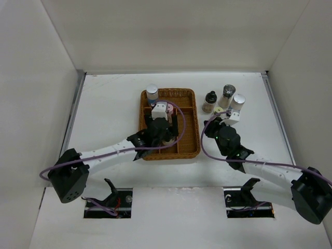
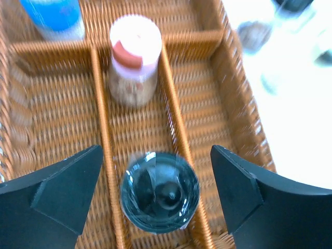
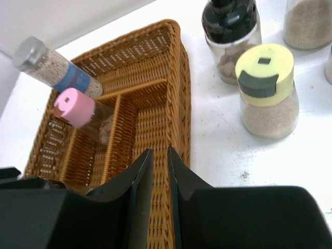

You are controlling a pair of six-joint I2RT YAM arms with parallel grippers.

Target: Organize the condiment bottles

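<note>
My left gripper (image 2: 155,150) is open wide inside the wicker tray (image 2: 52,119). A dark-capped bottle (image 2: 160,191) stands between its fingers in the middle slot, and neither finger touches it. Further along that slot stands a pink-capped jar (image 2: 134,57), with a blue-labelled bottle (image 2: 54,15) in the back compartment. My right gripper (image 3: 160,151) is shut on nothing above the tray's right rim (image 3: 179,104). On the table to its right stand a pale-yellow-capped jar (image 3: 267,93), a black-capped bottle (image 3: 231,36) and two silver-capped shakers (image 1: 226,96).
The tray (image 1: 192,148) sits mid-table, with the left arm (image 1: 104,153) reaching in from the lower left. Loose bottles cluster just right of it. White walls enclose the table on three sides.
</note>
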